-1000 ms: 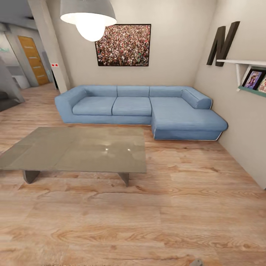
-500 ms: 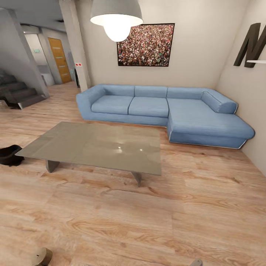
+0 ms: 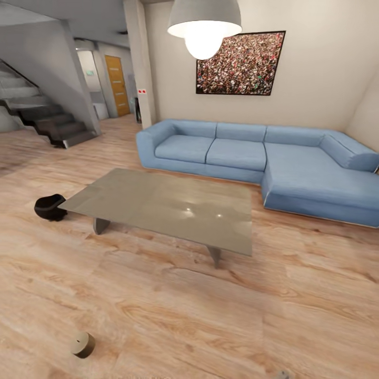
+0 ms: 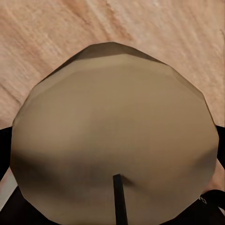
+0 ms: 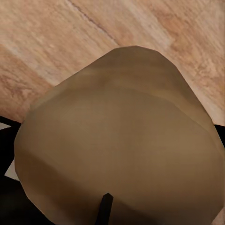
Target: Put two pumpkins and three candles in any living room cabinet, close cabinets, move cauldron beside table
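Observation:
A tan candle (image 4: 112, 131) with a black wick bulks close in front of the left wrist camera, and my left gripper (image 4: 112, 201) is shut on it, dark finger parts showing at its sides. Another tan candle (image 5: 122, 140) sits the same way in my right gripper (image 5: 112, 206); its tip (image 3: 282, 375) peeks in at the head view's bottom edge. A third tan candle (image 3: 83, 345) lies on the plank floor at the lower left. The black cauldron (image 3: 50, 207) stands on the floor right beside the left corner of the low grey table (image 3: 168, 202). Pumpkins and cabinet are out of view.
A blue corner sofa (image 3: 252, 158) runs along the far wall behind the table, under a framed picture (image 3: 239, 63). A pendant lamp (image 3: 204, 23) hangs over the table. Dark stairs (image 3: 52, 123) rise at the far left, beside a hallway with an orange door (image 3: 117, 84).
The head camera has swung left, so sofa and table shifted right in the picture. The stairs, the cauldron and the floor candle came into view; the wall shelf and letter left it.

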Robot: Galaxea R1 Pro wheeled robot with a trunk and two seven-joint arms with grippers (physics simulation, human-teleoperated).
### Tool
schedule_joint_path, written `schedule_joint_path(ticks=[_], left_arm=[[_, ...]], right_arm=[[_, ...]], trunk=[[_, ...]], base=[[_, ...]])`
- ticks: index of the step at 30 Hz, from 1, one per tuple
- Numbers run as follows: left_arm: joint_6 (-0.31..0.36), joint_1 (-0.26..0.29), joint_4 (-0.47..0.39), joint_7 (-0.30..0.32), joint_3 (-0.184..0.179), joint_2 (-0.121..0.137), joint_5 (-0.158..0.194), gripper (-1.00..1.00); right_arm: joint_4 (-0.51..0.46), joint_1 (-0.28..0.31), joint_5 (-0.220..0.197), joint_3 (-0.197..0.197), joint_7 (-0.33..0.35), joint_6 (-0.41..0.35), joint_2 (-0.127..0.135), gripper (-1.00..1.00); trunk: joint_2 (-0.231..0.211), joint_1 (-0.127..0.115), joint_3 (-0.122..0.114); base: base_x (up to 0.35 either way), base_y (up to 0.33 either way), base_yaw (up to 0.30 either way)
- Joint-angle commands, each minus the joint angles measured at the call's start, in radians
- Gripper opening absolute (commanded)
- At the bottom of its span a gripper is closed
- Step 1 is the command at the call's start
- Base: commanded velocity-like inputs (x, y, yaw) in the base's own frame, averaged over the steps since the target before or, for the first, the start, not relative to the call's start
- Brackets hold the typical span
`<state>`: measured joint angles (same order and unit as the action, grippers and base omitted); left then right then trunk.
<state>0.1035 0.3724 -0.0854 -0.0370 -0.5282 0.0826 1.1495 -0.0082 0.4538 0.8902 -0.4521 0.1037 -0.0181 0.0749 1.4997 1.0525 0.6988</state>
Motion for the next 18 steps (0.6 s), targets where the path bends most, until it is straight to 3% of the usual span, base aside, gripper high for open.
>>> schedule_joint_path(ticks=[1,14,16,18], left_arm=[[0.004,0.000,-0.002,-0.004,-0.007,0.000,0.007,-1.00],[0.004,0.000,-0.002,-0.004,-0.009,-0.001,0.007,-1.00],[0.004,0.000,-0.002,-0.004,-0.009,0.000,0.007,-1.00],[0.004,0.000,-0.002,-0.004,-0.009,0.000,0.006,-1.00]], right_arm=[[-0.001,0.000,0.005,-0.009,0.004,-0.002,0.001,-1.00],[-0.007,-0.003,0.006,-0.008,0.003,0.005,0.014,-1.00],[-0.007,-0.003,0.005,-0.010,-0.016,-0.008,0.012,-1.00],[-0.006,-0.003,0.005,-0.009,-0.113,-0.026,0.008,-1.00]], trunk=[[0.000,0.000,0.001],[0.000,0.000,0.001],[0.000,0.000,0.001],[0.000,0.000,0.001]], base=[[0.000,0.000,0.293],[0.000,0.000,0.294],[0.000,0.000,0.299],[0.000,0.000,0.300]])
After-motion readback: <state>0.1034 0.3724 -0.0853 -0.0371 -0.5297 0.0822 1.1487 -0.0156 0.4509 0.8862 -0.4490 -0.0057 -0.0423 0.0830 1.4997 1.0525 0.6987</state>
